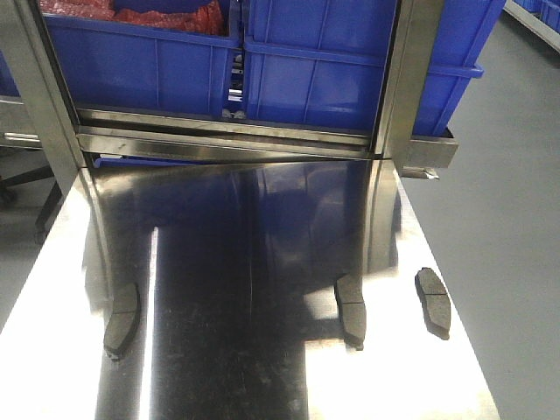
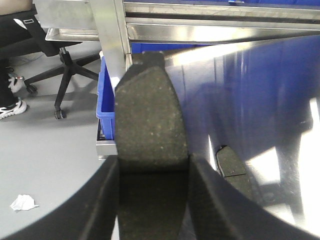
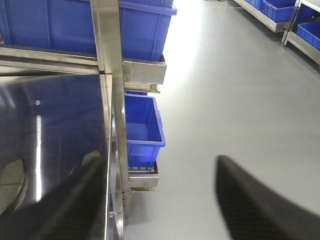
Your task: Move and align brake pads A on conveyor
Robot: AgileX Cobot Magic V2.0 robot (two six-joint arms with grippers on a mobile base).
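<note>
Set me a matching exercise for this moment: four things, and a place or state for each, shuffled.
Things: 1 left gripper; 2 right gripper; 3 rightmost brake pad; 4 blue bins.
States: a on the shelf behind the steel table; b shut on a held brake pad; c open, empty; d lying near the table's right edge.
Pairs: 1-b; 2-c; 3-d; 4-a.

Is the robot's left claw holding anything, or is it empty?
Holding. In the left wrist view, the left gripper is shut on a brake pad, its grainy face sticking out between the two dark fingers.
</note>
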